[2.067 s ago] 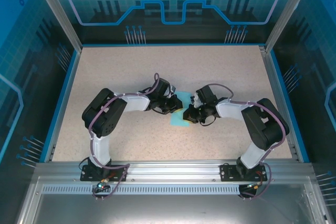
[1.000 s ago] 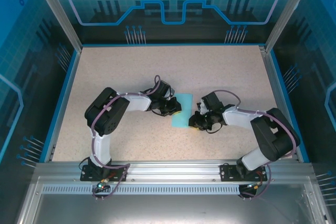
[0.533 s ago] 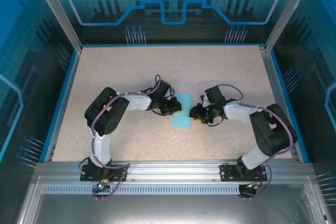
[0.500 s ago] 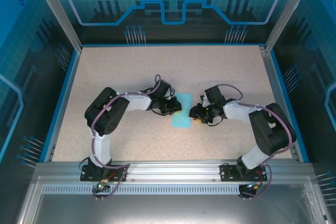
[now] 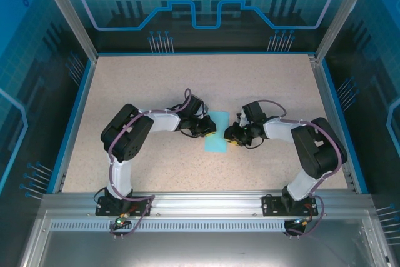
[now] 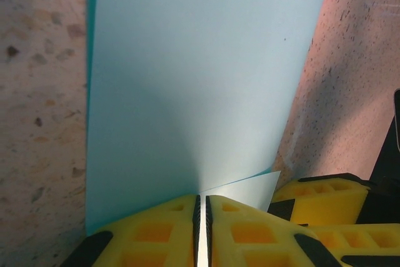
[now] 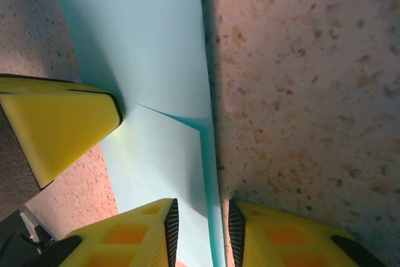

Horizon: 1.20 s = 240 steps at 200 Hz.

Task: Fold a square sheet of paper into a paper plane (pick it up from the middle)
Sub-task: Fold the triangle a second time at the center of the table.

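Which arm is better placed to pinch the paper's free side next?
Right, probably: the right gripper is open astride an edge of the paper, while the left gripper is only slightly open on the opposite side.

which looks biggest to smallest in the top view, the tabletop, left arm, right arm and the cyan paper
1. speckled tabletop
2. left arm and right arm: they look about alike, so I won't rank one over the other
3. light-cyan paper

Paper [image 5: 217, 134] between left hand [image 6: 201, 211]; right hand [image 7: 200, 223]
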### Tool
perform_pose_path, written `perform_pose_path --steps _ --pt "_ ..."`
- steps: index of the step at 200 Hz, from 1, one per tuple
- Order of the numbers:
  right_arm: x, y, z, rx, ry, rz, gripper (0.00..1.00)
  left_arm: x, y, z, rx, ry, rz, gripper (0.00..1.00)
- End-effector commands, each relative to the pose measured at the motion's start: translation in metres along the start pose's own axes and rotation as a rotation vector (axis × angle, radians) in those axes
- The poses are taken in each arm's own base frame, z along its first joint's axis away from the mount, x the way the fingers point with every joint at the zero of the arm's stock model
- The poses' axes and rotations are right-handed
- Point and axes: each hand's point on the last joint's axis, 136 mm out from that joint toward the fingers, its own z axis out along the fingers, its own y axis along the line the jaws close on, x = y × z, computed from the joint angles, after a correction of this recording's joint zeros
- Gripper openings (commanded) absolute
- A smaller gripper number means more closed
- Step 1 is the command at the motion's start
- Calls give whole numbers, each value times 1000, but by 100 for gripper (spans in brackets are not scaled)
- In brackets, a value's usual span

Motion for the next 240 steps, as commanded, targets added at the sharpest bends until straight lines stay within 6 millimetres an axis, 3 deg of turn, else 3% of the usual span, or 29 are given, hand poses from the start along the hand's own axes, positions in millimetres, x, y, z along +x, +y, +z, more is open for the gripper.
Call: perform_pose_path --steps 1,84,163,240 --pt "-8 10 6 -43 -1 -8 28 -5 -1 -2 -15 -7 21 14" --pt "-8 16 3 -64 -8 -21 25 -3 3 -1 -28 -2 18 14" --pt "-5 19 4 -105 -12 -58 25 -8 -7 -7 -10 -22 27 15" --pt "-5 14 4 -133 -18 -87 19 -14 -20 -29 23 -95 24 22"
